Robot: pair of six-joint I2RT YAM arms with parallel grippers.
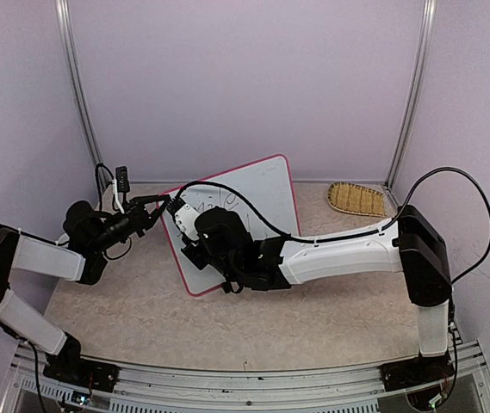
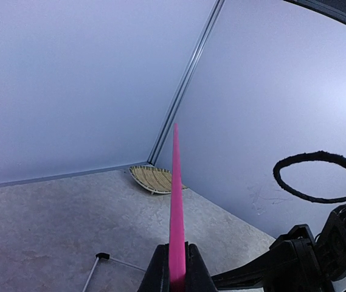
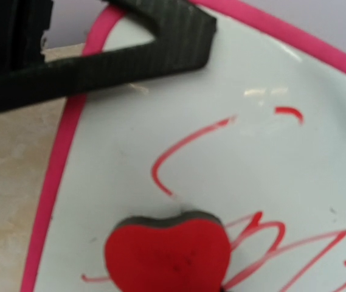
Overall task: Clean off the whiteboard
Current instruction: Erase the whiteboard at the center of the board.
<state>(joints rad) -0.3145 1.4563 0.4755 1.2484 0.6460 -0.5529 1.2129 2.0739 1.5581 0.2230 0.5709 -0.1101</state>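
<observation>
The whiteboard (image 1: 257, 191) has a pink-red frame and stands tilted on the table. Red marker scrawl (image 3: 185, 146) covers its white face (image 3: 282, 164). My left gripper (image 1: 166, 206) is shut on the board's upper left frame edge (image 2: 176, 207), which runs up between its jaws in the left wrist view. My right gripper (image 1: 195, 244) is over the board's left part and holds a red heart-shaped eraser (image 3: 168, 255) flat against the face, on the scrawl. Its own fingers are hidden behind the eraser. One left finger (image 3: 130, 42) shows at the frame.
A woven straw tray (image 1: 356, 199) lies at the back right by the wall; it also shows in the left wrist view (image 2: 153, 179). A black cable loop (image 2: 318, 176) hangs off the right arm. Purple walls with metal corner posts enclose the table.
</observation>
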